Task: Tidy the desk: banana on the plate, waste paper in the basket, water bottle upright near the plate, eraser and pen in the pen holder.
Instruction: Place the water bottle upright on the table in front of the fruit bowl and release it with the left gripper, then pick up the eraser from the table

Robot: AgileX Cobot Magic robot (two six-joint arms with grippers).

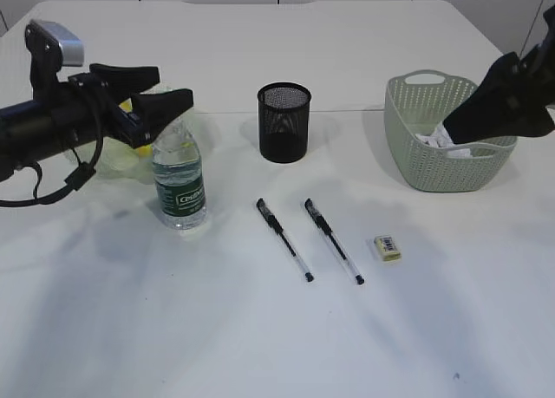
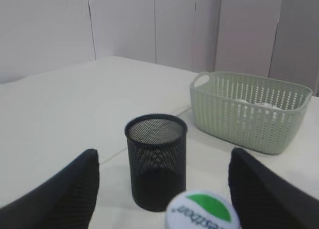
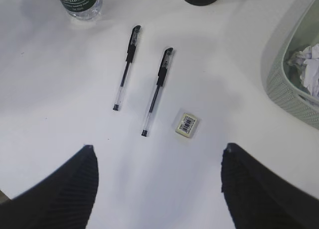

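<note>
A lab-like test room: a bare white table (image 1: 260,346) fills the view, with plain pale wall panels (image 2: 124,24) at twelve o'clock.

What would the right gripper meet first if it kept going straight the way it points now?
Probably bare table, just short of the eraser. The open right gripper points down at the space between its fingers; the two pens lie slightly farther. Depth is uncertain.

Ext front, slanted down; wrists share pen holder (image 2: 156,159).
</note>
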